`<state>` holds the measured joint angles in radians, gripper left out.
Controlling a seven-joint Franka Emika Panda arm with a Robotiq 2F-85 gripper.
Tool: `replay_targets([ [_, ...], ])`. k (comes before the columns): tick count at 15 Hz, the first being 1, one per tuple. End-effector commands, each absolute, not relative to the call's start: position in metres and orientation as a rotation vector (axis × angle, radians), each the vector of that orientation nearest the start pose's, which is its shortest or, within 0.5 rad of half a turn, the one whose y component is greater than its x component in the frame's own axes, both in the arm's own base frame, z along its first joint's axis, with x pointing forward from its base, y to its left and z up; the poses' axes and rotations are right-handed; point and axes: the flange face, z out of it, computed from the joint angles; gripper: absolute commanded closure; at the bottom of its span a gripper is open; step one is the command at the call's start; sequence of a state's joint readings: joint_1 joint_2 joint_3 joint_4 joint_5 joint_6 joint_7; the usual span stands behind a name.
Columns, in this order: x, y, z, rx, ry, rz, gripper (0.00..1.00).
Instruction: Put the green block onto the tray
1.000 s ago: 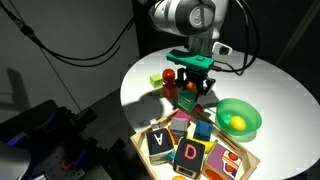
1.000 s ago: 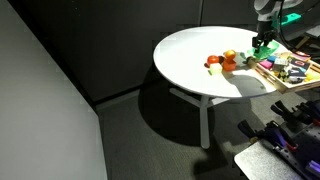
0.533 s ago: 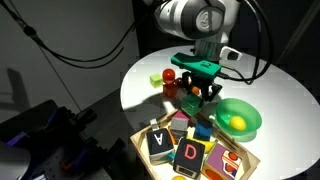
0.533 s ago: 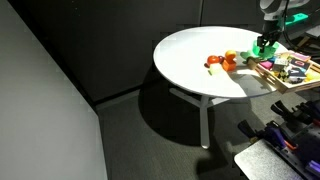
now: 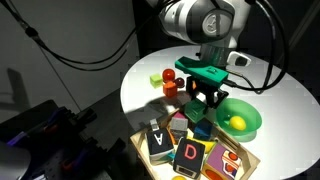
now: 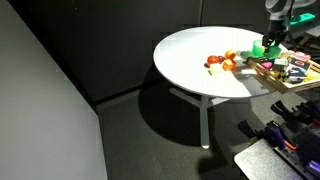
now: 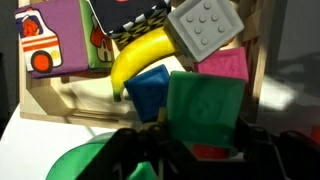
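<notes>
The end effector (image 5: 204, 102) is clamped on the green block (image 7: 205, 105) and holds it in the air just above the far side of the tray (image 7: 66, 108) at the edge of the surface (image 5: 275, 90), so the tray lies straight below.

In an exterior view, two dark letter blocks lie in the wooden tray (image 5: 247, 158) at the near edge of the round table (image 5: 285, 95). The red-letter block (image 5: 190, 153) reads D. The white-letter block (image 5: 160, 140) beside it reads V or A, unclear. No other text is legible.
</notes>
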<state>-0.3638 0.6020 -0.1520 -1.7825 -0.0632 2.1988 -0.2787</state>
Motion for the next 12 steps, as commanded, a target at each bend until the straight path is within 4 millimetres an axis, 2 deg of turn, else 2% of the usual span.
replay_targets([
  [1,0.555,-0.326,0.210,-3.141,0.311,0.337,0.68],
  [10,0.540,-0.336,0.192,-3.128,0.334,0.387,0.68],
  [11,0.539,-0.336,0.190,-3.124,0.331,0.393,0.18],
  [12,0.538,-0.336,0.190,-3.122,0.328,0.395,0.17],
])
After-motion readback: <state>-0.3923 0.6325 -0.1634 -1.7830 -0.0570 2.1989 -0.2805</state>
